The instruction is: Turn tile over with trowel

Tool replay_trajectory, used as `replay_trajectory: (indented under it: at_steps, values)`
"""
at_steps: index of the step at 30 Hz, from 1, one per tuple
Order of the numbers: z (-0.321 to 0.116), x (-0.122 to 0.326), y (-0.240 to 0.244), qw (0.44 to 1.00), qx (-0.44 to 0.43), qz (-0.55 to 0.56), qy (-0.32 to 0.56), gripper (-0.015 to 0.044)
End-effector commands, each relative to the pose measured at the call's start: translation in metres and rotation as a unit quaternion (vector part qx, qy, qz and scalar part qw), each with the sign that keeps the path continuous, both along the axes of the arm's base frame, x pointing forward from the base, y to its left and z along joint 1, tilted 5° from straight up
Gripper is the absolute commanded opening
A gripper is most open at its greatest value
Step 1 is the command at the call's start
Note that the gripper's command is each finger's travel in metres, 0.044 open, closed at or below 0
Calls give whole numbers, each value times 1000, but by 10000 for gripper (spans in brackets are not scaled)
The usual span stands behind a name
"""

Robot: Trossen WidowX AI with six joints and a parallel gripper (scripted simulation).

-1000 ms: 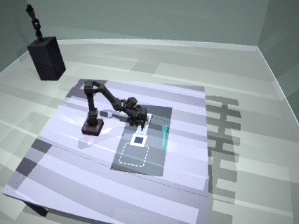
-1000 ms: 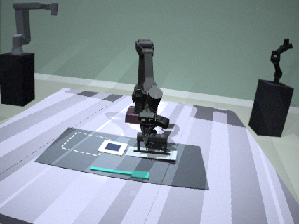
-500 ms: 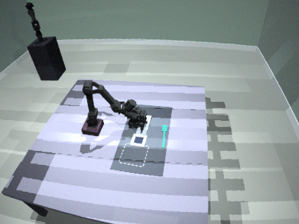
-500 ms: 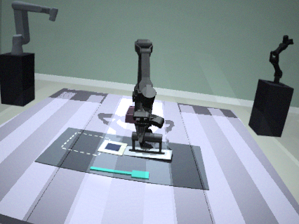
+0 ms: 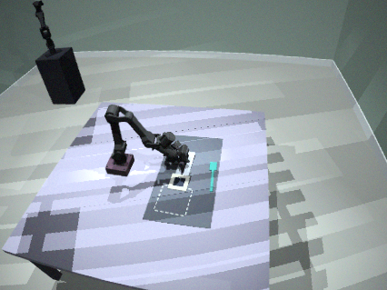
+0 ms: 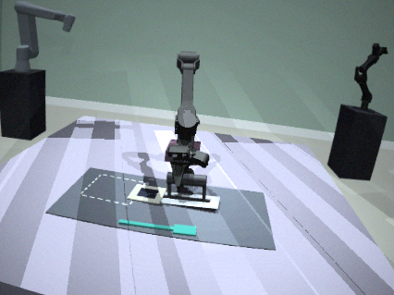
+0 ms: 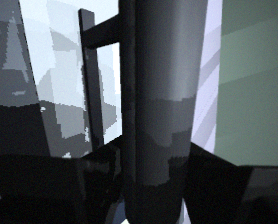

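The trowel (image 5: 192,159) (image 6: 212,203) (image 7: 160,100) has a dark cylindrical handle on two posts and a pale flat blade. My gripper (image 5: 183,161) (image 6: 185,180) is shut on its handle, low over the mat (image 5: 200,219) (image 6: 240,230). The cream tile (image 5: 180,188) (image 6: 136,195) lies on the mat with its dark square mark facing up. The blade's end is right at the tile's edge; whether it is under the tile cannot be told. The tile sits at the trowel side of the dashed outline (image 5: 185,215) (image 6: 83,194), mostly outside it. The wrist view does not show the tile clearly.
A teal flat tool (image 5: 213,165) (image 6: 185,229) with a long thin handle lies on the mat, along its edge away from the arm's base (image 5: 120,165). Two other arms stand on dark pedestals (image 6: 23,104) (image 6: 357,141) beyond the table.
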State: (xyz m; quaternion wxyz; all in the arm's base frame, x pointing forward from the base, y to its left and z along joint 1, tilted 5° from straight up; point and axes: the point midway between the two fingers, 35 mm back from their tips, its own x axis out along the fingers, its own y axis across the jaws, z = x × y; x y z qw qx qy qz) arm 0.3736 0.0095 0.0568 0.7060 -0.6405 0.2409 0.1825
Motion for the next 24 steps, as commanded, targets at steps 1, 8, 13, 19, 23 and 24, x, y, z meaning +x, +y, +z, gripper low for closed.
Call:
replay_trajectory:
  at_steps: [1, 8, 13, 19, 23, 24]
  values:
    - [3, 0, -5, 1000, -9, -8, -3, 0]
    - [19, -1, -3, 999, -50, -11, 2, 0]
    - [29, -2, -7, 999, -53, -12, 2, 0]
    - [44, -5, -19, 998, -54, -12, 2, 0]
    - [53, -7, -30, 998, -55, -12, 2, 0]
    - [54, -7, -33, 998, -55, -12, 2, 0]
